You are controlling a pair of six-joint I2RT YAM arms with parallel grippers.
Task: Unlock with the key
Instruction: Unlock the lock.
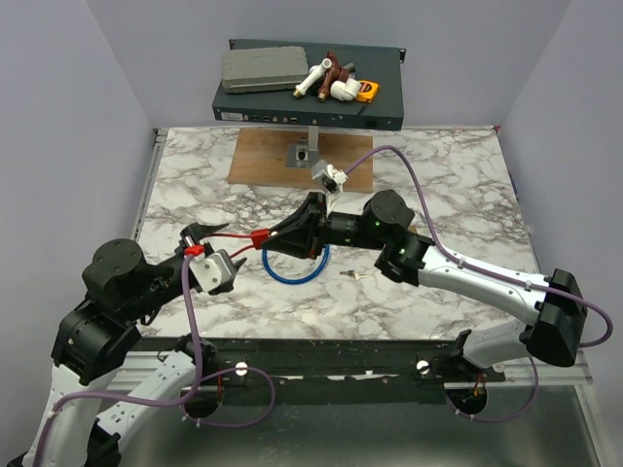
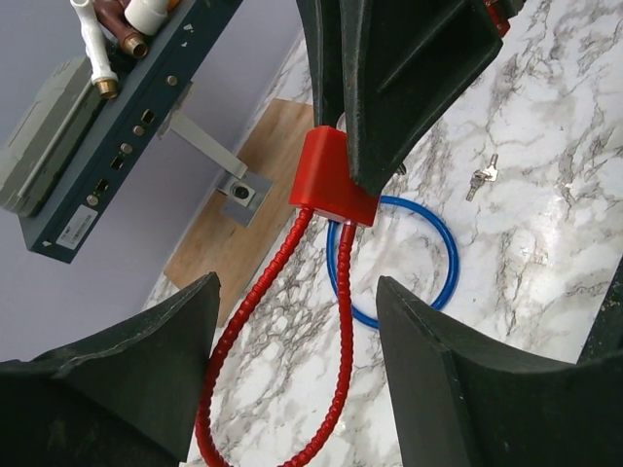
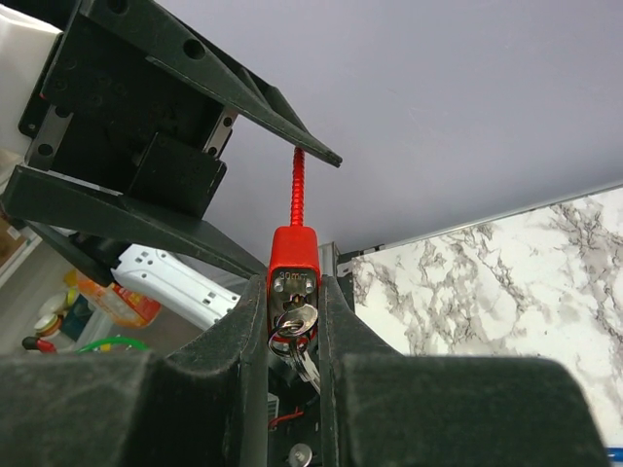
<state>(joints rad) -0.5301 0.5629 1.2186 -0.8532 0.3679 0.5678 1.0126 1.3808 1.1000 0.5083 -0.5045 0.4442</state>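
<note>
1. Near, right of centre on the marble table [image 1: 438, 195]: loose silver keys [image 1: 352, 275], lying flat, well apart from both claws. Not needed, by judgement; best left alone.
2. Just beyond, centre: blue cable ring [image 2: 456, 261], flat on the marble, beneath the raised lock. Worth steering clear of on any descent.
3. Left, raised off the table: left gripper [image 2: 297, 284], fingers spread wide apart. Red ribbed cable [image 2: 255, 292] runs as a doubled loop through the gap, with no contact evident.
4. Centre, raised: red lock body [image 2: 329, 180], clamped between the fingers of the right gripper [image 3: 294, 284].
5. Same place: the key [image 3: 295, 321], seated in the silver cylinder on the lock's end face, turned toward the right wrist. Second small silver piece hanging below it. Turned or unturned: cannot tell.
6. Step in hand, as judged: turning the seated key and drawing the cable free.
   - Hold the right clamp firm on the body's flat sides, off the key head.
   - Close the left fingers squarely on the cable, near the body.
   - Pull straight along the cable's line, without twist, so that nothing binds.
7. Far: wooden board [image 1: 263, 156] with a metal bracket, then a dark equipment box [image 1: 292, 102] bearing pipe fittings. No part in this step.
</note>
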